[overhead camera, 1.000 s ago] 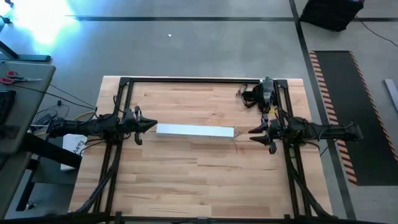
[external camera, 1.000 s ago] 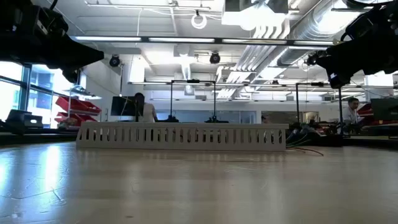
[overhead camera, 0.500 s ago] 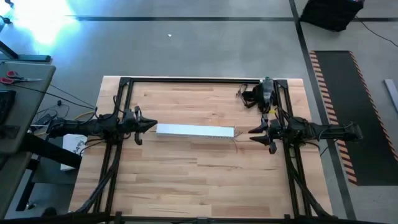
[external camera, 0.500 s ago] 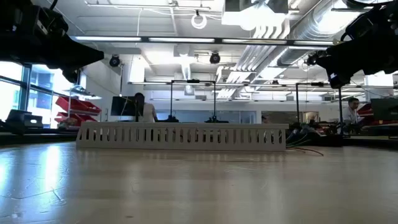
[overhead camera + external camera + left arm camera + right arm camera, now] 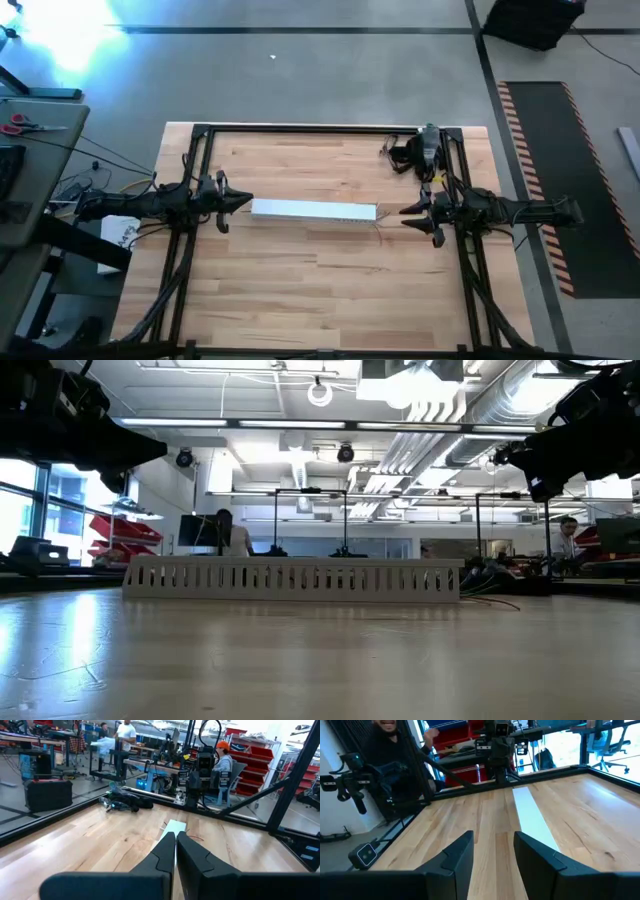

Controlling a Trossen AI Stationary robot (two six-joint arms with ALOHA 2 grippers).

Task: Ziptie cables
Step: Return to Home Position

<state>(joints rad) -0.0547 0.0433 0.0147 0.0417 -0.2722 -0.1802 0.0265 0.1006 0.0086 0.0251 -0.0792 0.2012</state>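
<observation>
Wooden table (image 5: 320,280), white duct (image 5: 313,210) centred, left hand (image 5: 247,203) pressed together, right hand (image 5: 404,213) spread, workshop (image 5: 330,490) behind.

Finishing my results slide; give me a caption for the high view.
White cable duct lies mid-table between the shut left gripper and the open right gripper.

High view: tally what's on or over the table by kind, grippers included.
White cable duct: 1
Grippers: 2, the left gripper shut and the right gripper open
Black object near the far edge of the table: 1
Total: 4
</observation>
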